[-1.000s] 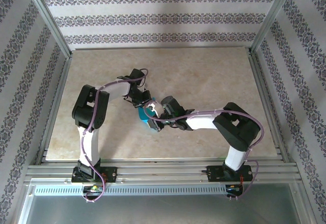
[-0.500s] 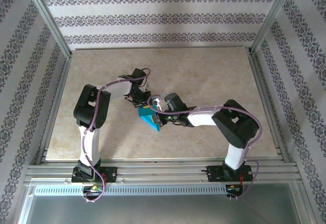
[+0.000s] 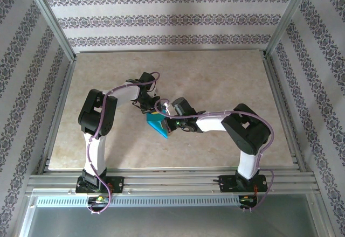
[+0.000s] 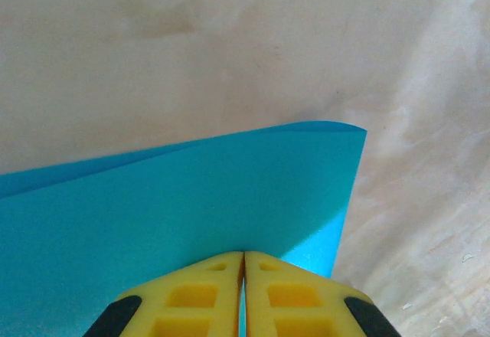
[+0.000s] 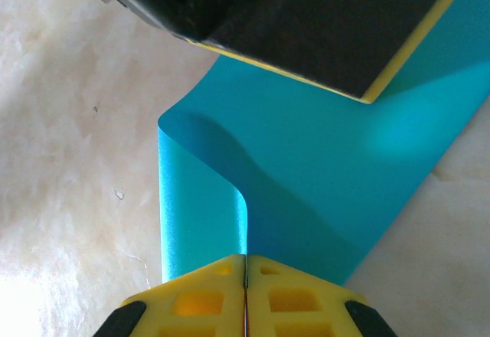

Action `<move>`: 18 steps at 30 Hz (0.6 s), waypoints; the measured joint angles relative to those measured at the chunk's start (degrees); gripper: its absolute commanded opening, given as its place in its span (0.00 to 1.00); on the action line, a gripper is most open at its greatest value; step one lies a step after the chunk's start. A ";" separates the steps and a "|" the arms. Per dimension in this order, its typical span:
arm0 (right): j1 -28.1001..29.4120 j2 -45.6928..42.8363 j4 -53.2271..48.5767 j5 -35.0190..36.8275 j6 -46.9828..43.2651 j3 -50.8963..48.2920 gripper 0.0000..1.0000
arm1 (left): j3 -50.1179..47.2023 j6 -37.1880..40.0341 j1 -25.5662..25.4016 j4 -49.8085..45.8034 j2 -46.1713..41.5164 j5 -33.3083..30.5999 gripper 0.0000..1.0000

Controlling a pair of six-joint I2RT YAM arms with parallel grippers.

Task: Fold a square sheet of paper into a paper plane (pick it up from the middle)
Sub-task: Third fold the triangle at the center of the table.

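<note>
My left gripper [image 4: 243,254]: yellow pads pressed together, resting on top of the square sheet of paper [image 4: 191,199]. My right gripper [image 5: 245,257]: clamped tight, on an edge where the paper curls into a soft rounded bend. In the right wrist view the dark back of my left finger sits over the sheet, close by. The sheet is teal-blue, doubled over, and held by my right gripper near the middle of the table [image 3: 215,75]. I cannot tell if it is lifted or touching. Both arms reach inward, wrists nearly meeting.
</note>
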 measured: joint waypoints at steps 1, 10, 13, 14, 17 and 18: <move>-0.15 0.07 -0.15 0.00 0.04 0.00 0.09 | 0.00 0.02 0.00 0.00 0.00 0.00 0.11; -0.22 1.16 -0.61 -0.09 0.13 1.01 0.10 | 0.00 0.00 -0.02 0.00 0.00 0.00 0.11; -0.22 1.75 -0.94 -0.11 0.52 1.46 0.10 | 0.00 0.00 -0.02 0.00 0.00 0.00 0.11; -0.22 1.84 -1.03 -0.11 0.63 1.51 0.10 | 0.00 0.00 -0.04 0.00 0.00 0.00 0.11; -0.22 1.88 -1.42 -0.09 0.94 1.51 0.10 | 0.00 0.00 -0.22 0.02 0.00 -0.02 0.11; -0.22 1.88 -1.49 -0.11 1.01 1.51 0.10 | 0.00 0.00 -0.28 0.02 0.00 -0.02 0.11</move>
